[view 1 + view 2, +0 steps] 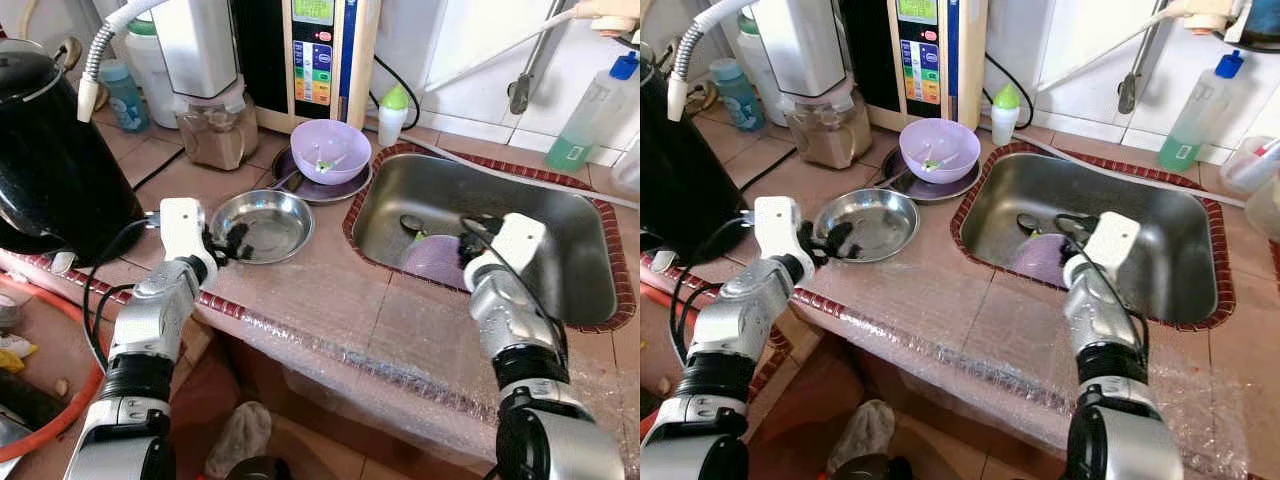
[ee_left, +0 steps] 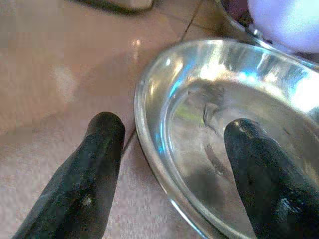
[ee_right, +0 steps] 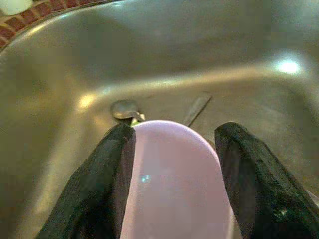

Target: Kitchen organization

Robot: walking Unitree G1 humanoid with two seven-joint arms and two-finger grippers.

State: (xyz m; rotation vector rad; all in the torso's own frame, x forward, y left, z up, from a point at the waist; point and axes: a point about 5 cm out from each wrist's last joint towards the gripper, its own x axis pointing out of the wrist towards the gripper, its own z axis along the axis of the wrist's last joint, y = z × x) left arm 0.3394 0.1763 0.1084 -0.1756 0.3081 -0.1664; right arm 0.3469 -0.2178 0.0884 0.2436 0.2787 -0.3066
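your left claw (image 1: 232,243) is spread astride the steel plate's (image 1: 270,222) near-left rim on the tabletop (image 1: 330,290), ready to pinch. your right claw (image 3: 172,164) is spread around the lilac bowl (image 3: 174,174) lying in the sink (image 1: 560,215), set for lifting it out.

Both silver arms reach forward. The left gripper (image 1: 232,243) sits at the countertop's front edge with its 2 fingers parted. The right gripper (image 1: 468,243) dips below the sink rim, fingers spread.

– Any room around the shallow round steel dish (image 1: 262,226)?
– Bare tile in front. Behind it, the lilac plastic bowl (image 1: 330,150); to its left, the big black kettle (image 1: 50,160).
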